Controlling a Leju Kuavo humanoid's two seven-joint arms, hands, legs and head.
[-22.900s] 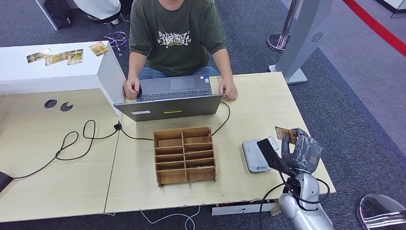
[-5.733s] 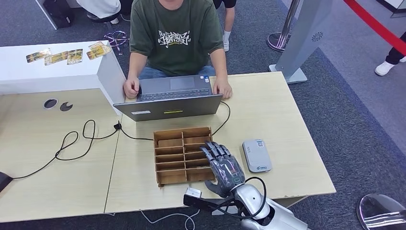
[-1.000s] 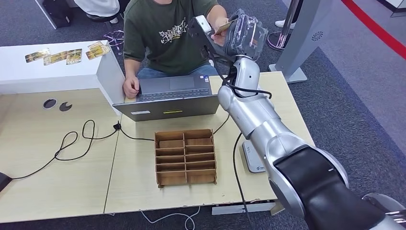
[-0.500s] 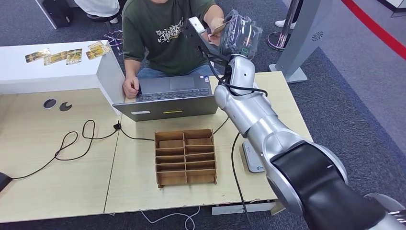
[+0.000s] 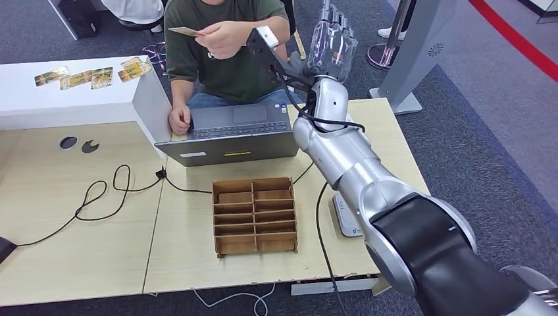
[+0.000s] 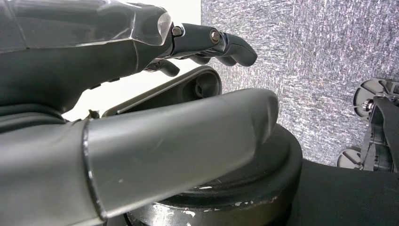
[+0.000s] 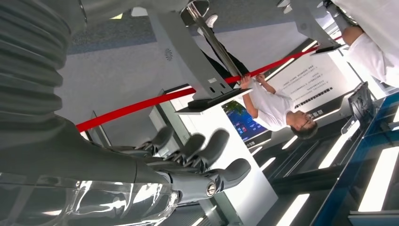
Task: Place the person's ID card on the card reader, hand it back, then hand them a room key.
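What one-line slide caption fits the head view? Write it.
Person's hand holds the room key card aloft; robot's right hand, open, raised beside it above the laptop.

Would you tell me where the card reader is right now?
In the head view the card reader lies on the table's right part, right of the wooden organiser, largely hidden behind the right arm.

Three cameras: one high, two at the wrists.
The head view looks down on the desk (image 5: 368, 141) and the raised right hand (image 5: 331, 41); each wrist camera sits close behind its own hand.
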